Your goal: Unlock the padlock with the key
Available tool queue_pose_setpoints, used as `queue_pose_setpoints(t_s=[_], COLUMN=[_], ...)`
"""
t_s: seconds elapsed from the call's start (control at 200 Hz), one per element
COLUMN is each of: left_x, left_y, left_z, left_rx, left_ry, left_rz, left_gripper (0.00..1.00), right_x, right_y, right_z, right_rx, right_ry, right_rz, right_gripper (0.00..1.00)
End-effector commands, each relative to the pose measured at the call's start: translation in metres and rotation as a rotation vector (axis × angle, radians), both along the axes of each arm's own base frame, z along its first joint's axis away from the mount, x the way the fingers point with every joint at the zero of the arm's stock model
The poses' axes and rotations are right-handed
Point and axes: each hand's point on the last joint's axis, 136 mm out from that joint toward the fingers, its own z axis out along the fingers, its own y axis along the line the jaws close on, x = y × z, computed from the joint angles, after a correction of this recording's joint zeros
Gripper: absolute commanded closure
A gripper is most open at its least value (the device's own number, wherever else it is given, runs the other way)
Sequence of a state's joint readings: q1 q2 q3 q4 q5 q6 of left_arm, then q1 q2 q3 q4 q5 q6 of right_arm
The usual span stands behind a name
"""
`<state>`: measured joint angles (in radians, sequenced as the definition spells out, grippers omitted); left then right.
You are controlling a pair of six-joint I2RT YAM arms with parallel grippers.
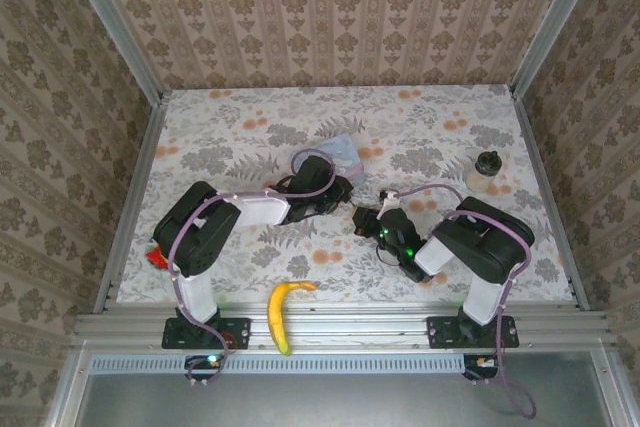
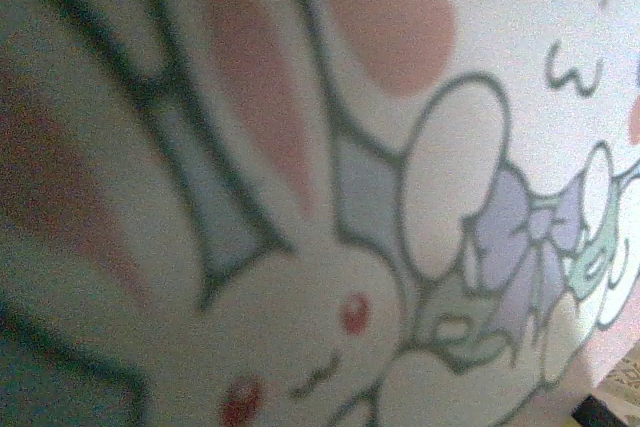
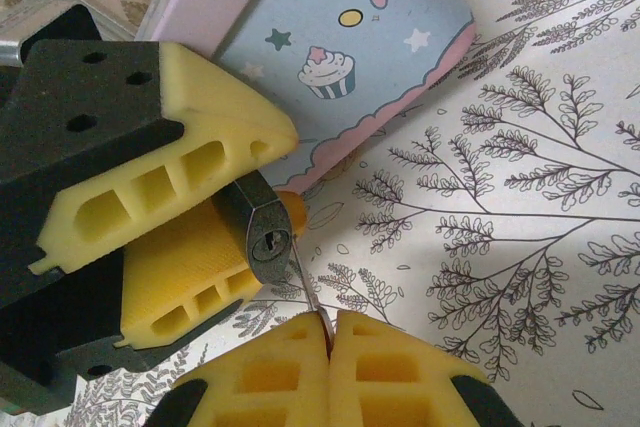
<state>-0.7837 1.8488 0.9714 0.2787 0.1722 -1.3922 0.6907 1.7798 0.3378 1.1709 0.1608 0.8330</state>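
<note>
Left gripper (image 3: 278, 209) clamps the padlock (image 3: 262, 232) keyhole-outward to steady it, while the right gripper (image 3: 330, 332) at its five o'clock, pinched tight on the key (image 3: 304, 275), holds the blade at the keyhole.

I see dark grey padlock (image 3: 262, 232), silvery key (image 3: 305, 282), pale blue tin (image 3: 340, 37) with pink scalloped trim, stars, cupcake, yellow banana (image 1: 283, 315), cream tablecloth (image 1: 240, 127) with grey-orange florals.

Both arms bend inward toward each other, grippers nearly meeting. The left gripper (image 3: 262, 202) clamps the padlock (image 3: 268, 239) between its fingers (image 3: 215, 107). The right gripper (image 3: 330, 332) is pressed together on the key (image 3: 308, 287).
</note>
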Motion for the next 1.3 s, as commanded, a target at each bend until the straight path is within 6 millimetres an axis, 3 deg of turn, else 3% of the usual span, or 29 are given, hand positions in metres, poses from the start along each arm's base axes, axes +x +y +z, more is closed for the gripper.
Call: queue_pose_setpoints(t_s=[0.0,1.295], left_x=[-0.0295,-0.0324], left_y=[0.0018,-0.0015], left_z=[-0.0347,-0.0355], left_rx=[0.006,-0.02], left_ry=[0.193,0.22], left_rz=[-0.024,-0.022], left_gripper=[1.0,1.0], right_x=[0.0047,0.0041], right_y=[-0.0032,-0.0084], right_z=[0.0166,0.0229], right_rx=[0.009,0.005], right_ry=[-0.062,-0.093], right_rz=[-0.02,-0.029], right_gripper=[1.0,1.0])
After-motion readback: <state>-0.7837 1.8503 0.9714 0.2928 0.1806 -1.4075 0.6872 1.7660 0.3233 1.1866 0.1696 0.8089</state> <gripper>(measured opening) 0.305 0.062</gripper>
